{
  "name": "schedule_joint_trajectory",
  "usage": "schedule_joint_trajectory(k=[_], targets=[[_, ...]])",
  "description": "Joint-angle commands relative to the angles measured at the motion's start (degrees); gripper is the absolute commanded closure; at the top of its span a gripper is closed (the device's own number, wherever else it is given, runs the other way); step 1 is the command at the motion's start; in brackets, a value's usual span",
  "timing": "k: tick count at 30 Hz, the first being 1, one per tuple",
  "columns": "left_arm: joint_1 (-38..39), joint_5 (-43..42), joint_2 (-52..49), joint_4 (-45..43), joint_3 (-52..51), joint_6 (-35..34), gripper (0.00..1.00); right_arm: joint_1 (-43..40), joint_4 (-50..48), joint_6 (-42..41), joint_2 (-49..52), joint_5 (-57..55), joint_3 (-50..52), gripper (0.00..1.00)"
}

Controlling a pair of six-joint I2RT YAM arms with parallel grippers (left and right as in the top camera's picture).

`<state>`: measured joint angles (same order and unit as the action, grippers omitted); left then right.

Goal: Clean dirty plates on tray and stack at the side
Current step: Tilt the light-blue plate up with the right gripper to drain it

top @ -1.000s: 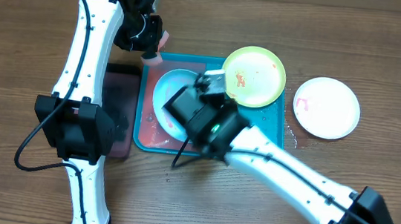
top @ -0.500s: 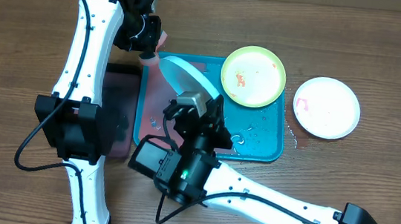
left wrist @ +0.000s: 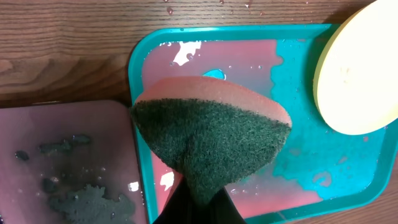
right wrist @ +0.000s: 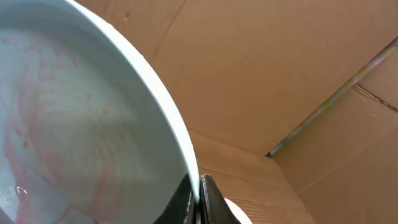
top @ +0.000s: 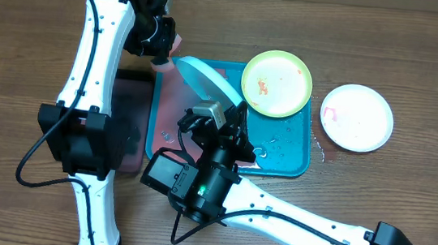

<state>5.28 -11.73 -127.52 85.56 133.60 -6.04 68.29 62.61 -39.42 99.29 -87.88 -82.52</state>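
The right gripper [right wrist: 198, 190] is pinched tight on the rim of the light-blue round plastic plate [right wrist: 81, 124], holding it tilted above the large teal plastic tray [top: 297, 159]. Pink streaks show on the plate's face. The left gripper [left wrist: 198, 202] is clamped on a pink sponge with a green scouring face [left wrist: 211, 134], near the plate's raised edge. The lime-green round plate [top: 277, 82], orange-smeared, lies on the tray's far right corner. The white round plate [top: 356, 117], red-marked, sits on the table beside the tray. By this showing, no plate is clean or stacked.

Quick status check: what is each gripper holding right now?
Left gripper: shut on the sponge, green scouring side facing the wrist camera.
Right gripper: shut on the rim of the light blue plate, which is tilted.
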Motion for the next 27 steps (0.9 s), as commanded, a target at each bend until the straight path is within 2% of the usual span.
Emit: schedule_joint_trajectory(k=[1,10,12,13,18,22,27], targets=[[0.15,0.17,0.31,-0.04,-0.11,-0.83,0.96,-0.07,-0.11,-1.14,-1.25,-2.25,-1.29,0.96],[0.33,0.17,0.31,-0.07,-0.11,-0.83,0.96,-0.11,-0.68,-1.38,-1.25,-0.83,-1.25,0.96],[0.44,0.17,0.31,-0.09,-0.11,-0.83,0.96,-0.24,-0.96,-1.38,-1.25,4.94,-1.22,0.96],[0.44,0.17,0.31,-0.09,-0.11,-0.83,0.96,-0.63,-0.96,-1.40,-1.25,12.87,-1.18,0.96],[0.44,0.17,0.31,-0.07,-0.11,-0.83,0.96,-4.52,-0.39,-4.31,-1.25,35.12,-1.16,0.96],[0.44,0.17,0.31,-0.07,-0.11,-0.83,0.96,-10.99,-0.57,-4.28,-1.25,51.89,-1.16,0.96],[0.44,0.17,0.31,-0.04,-0.11,-0.83,0.96,-20.28,-1.11,-0.39,-1.36,67.14,-1.16,0.96]])
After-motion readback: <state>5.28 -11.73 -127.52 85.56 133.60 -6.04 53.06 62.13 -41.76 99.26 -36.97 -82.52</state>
